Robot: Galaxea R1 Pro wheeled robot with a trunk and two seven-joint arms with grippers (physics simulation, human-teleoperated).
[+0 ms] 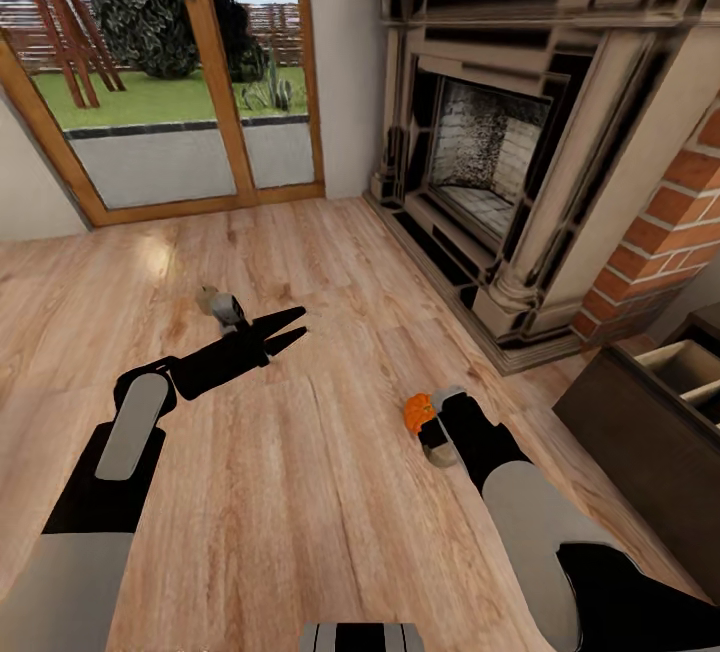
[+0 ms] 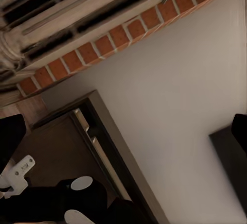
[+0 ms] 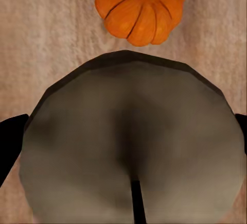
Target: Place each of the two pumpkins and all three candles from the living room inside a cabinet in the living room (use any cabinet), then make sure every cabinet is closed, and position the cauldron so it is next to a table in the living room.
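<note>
**Right gripper (image 1: pixel 436 432) closed on a candle, pumpkin just beside it on the floor**

Head view: the left gripper (image 1: pixel 300 324) hung with its fingers spread and empty, near a second short grey candle (image 1: pixel 222 307) lying on the pale wooden plank floor (image 1: pixel 300 492). The small orange ribbed pumpkin (image 1: pixel 418 413) sat beside the right gripper, and the low dark-brown wooden cabinet (image 1: pixel 640 442) stood near with a drawer open.
Left wrist view: it showed that cabinet's drawers.
Right wrist view: black fingertips (image 3: pixel 10 141) pinched the stubby pale grey-cream candle (image 3: pixel 134 147) by its sides. The candle was probably light, stiff and waxy-slick, so best gripped mid-height across its round wall.
</note>
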